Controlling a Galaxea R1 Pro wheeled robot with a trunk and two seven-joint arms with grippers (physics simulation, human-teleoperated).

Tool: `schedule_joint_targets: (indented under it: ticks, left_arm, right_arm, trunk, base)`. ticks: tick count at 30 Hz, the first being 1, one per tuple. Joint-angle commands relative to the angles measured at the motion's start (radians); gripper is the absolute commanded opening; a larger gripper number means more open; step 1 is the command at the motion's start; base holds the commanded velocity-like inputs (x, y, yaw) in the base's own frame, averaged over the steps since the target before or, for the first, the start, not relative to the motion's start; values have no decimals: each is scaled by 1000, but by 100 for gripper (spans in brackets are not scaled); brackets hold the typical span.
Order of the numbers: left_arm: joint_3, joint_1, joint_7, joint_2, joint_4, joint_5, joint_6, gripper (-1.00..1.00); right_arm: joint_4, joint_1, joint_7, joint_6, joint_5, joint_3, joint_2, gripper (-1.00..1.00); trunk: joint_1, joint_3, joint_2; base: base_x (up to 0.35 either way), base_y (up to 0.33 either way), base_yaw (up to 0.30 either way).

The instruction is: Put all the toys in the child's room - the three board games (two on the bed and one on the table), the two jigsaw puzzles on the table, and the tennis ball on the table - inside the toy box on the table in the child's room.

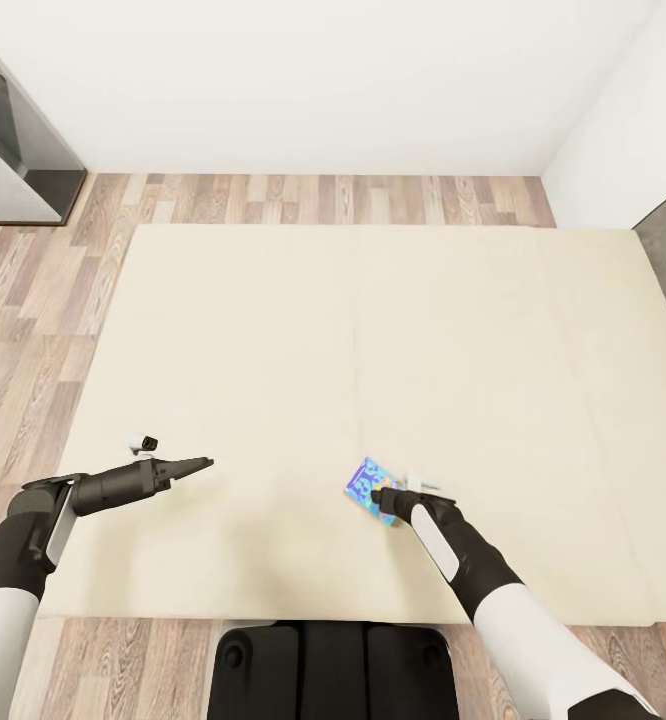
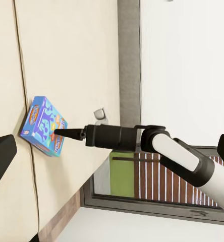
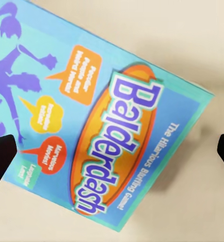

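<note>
Left arm [image 1: 33, 530]: glossy black forearm with a white side panel, white upper section toward the shoulder.
Left gripper [image 1: 198, 464]: dark grey cylindrical wrist narrowing to slim black pointed fingers [image 1: 191, 465]; a small white block with a black lens-like part sits on top of the wrist.
Right arm [image 1: 493, 590]: white upper section, black elbow and forearm, a long white oval panel along the forearm.
Right gripper [image 2: 59, 134]: black ribbed barrel tapering to a thin black tip; a small pale-grey bracket stands on the wrist.
Base [image 1: 333, 670]: black rounded housing with a light-grey edge and two round recesses.
</note>
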Motion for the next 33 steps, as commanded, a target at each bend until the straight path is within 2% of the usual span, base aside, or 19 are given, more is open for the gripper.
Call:
schedule_joint_targets:
  ticks: [1,14,33]
  left_arm:
    - [0,0,-4,0,0,0,11,100]
    - [0,0,-4,0,0,0,11,100]
    - [0,1,-4,0,0,-1,10,100]
  right_arm:
    - [-1,-1,-9,1,-12,4,-1,100]
    - [-6,0,-5,-6,-20,4,0,100]
    - [-8,-2,-5,-7,-19,2,0,100]
  trunk:
    - [1,-1,-2]
    - [1,-2,-2]
    - [1,-22,-2]
  base:
    - [0,0,0]
    - [0,0,0]
    - [0,0,0]
